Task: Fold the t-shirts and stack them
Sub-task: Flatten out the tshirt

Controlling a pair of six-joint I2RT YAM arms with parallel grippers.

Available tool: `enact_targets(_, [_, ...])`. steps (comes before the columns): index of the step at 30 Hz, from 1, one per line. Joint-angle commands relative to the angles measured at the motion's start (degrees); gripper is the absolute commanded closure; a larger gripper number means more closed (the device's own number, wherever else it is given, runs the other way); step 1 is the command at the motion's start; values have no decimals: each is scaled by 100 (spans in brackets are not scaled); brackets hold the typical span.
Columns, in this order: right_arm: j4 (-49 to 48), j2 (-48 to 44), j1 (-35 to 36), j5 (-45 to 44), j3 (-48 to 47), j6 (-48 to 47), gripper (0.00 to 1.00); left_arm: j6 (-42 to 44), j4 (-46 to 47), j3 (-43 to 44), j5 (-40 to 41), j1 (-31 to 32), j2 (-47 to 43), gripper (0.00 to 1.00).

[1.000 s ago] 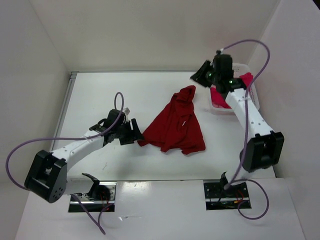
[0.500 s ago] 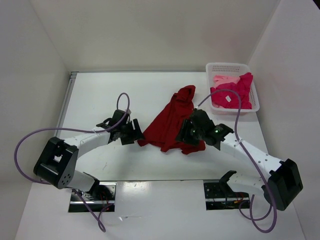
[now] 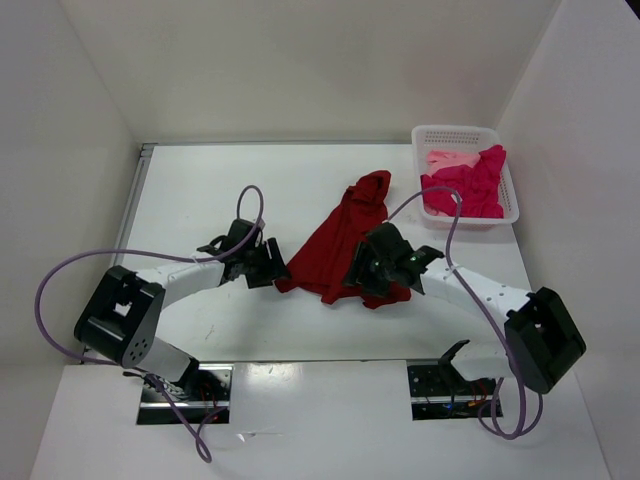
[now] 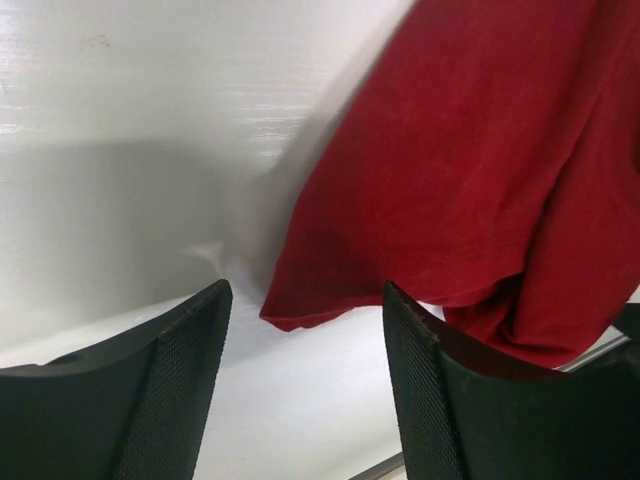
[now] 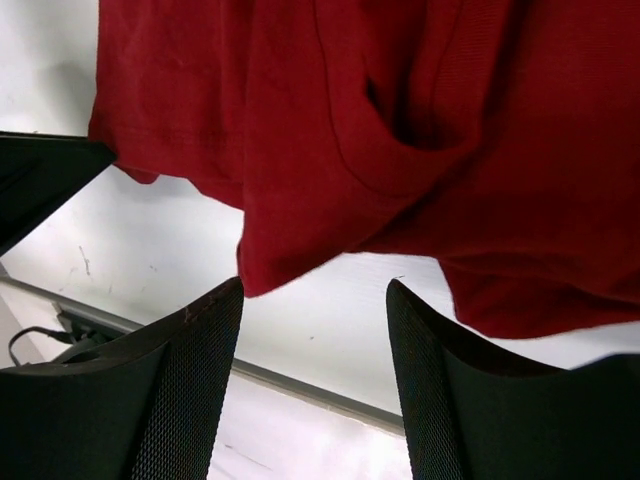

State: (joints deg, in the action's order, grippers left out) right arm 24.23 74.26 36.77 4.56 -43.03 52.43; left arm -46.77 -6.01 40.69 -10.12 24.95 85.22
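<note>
The dark red t-shirt [image 3: 345, 250] is laid crumpled on the tabletop [image 3: 200, 190], its long axis running far to near. The left fingers [image 4: 170, 390] are spread empty just before its near-left hem corner; the right fingers [image 5: 150, 400] are spread empty at its near-right hem.

There was 1 dark red t-shirt [image 3: 340, 250] on 1 white table [image 3: 200, 190]. 1 white perforated basket [image 3: 455, 129] held 1 bright magenta-pink heap [image 3: 470, 185] and 1 pale pink piece [image 3: 450, 157]; whether each was a single shirt could not be told. There were 2 arms with 2 grippers, the left gripper [image 3: 272, 265] and the right gripper [image 3: 360, 285], and each wrist view showed 2 black fingers. There were 2 purple cables, 1 per arm.
</note>
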Motion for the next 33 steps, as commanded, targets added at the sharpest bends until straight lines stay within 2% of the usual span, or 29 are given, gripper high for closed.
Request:
enact_targets(1, [-525, 244, 59, 150, -157, 83, 35, -32, 267, 290, -113, 1, 127, 33])
enact_targets(3, [-586, 466, 59, 229, -214, 83, 36, -51, 319, 290, -175, 31, 214, 36])
enact_targets(7, [-692, 555, 59, 154, -294, 83, 53, -51, 320, 343, -175, 54, 215, 45])
enact_targets(9, [-692, 498, 59, 18, -359, 83, 56, -51, 320, 343, -175, 54, 215, 49])
enact_targets(11, [-613, 539, 59, -61, -426, 31, 66, -51, 359, 343, -214, 54, 215, 54])
enact_targets(17, [-507, 494, 59, -91, -625, -22, 77, -51, 320, 457, -351, 54, 215, 69])
enact_targets(23, [-288, 361, 59, -298, -908, -162, 98, -113, 117, 457, -272, 54, -349, 85])
enact_targets(26, [-7, 202, 59, -439, -1270, -278, 100, -107, -286, 770, 115, 48, -874, 94])
enact_targets(27, [156, 88, 59, -540, -1476, -368, 100, -55, -448, 913, 278, -20, -1055, 96])
enact_targets(28, [414, -207, 59, -788, -2090, -510, 100, 9, -598, 1105, 345, -251, -1412, 96])
enact_targets(29, [544, -218, 59, -797, -2146, -595, 100, 14, -664, 1128, 253, -293, -1582, 96])
enact_targets(30, [745, -332, 59, -891, -2814, -735, 100, 60, -785, 1409, 85, -814, -1777, 97])
enact_targets(33, [1088, -359, -65, -900, -3792, -1035, 100, 142, -937, 1819, -447, -1670, -2027, 97])
